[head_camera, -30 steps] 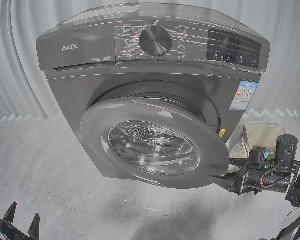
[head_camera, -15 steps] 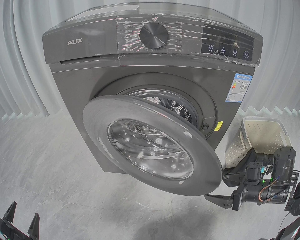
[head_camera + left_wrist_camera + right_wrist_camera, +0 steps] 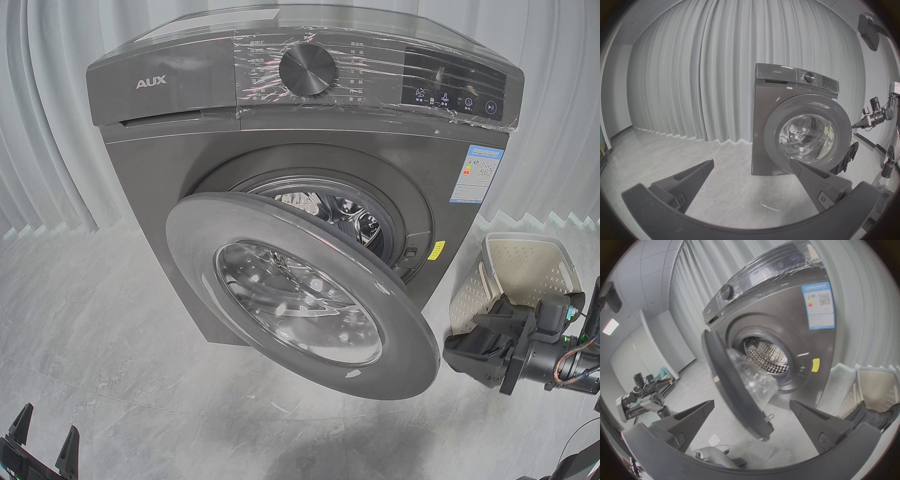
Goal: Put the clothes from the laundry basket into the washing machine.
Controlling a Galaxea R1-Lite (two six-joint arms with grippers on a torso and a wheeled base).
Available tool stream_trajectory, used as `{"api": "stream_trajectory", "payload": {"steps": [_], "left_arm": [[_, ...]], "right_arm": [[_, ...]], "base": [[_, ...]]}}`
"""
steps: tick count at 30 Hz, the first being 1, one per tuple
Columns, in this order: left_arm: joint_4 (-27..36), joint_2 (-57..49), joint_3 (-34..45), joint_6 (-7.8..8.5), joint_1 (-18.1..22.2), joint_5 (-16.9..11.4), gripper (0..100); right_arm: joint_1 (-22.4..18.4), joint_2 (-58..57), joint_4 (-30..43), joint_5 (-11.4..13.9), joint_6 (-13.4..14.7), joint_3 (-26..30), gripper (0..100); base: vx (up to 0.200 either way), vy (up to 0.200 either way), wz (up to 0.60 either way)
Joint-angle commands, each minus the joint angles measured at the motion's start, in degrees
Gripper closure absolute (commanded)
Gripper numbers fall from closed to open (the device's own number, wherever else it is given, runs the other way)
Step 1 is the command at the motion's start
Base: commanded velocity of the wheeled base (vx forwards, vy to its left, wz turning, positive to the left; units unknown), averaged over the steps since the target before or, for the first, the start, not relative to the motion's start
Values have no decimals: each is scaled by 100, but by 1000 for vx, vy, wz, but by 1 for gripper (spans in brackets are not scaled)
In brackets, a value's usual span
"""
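Beside the door, right arm outstretched.

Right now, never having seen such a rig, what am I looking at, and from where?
A two-armed robot faces a washer whose door hangs open. The head view looks down from its head; each wrist view looks out from that arm's wrist. The right gripper is beside the door's edge, the left gripper held up off to the left; both are open and hold nothing. A basket stands on the floor at the robot's right, beside the washer, dark clothes draped over its rim.
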Motion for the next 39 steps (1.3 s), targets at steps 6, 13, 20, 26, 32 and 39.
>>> {"api": "stream_trajectory", "payload": {"steps": [6,13,20,26,32,39], "left_arm": [[-6,-104,92,0,1,3,0],[-6,-104,92,0,1,3,0],[-6,-104,92,0,1,3,0],[2,-104,92,0,1,3,0],[-6,-104,92,0,1,3,0],[-6,-104,92,0,1,3,0]], "right_arm": [[-661,1191,-113,-563,-29,-254,0],[-81,1736,-702,-581,59,36,0],[402,1657,-711,-520,138,335,0],[499,1719,-746,-397,490,309,0],[350,2448,-1132,-871,542,-377,0],[464,3116,-1598,-933,683,-808,0]], "base": [[0,0,0],[0,0,0],[0,0,0],[0,0,0],[-100,0,0],[0,0,0]]}}
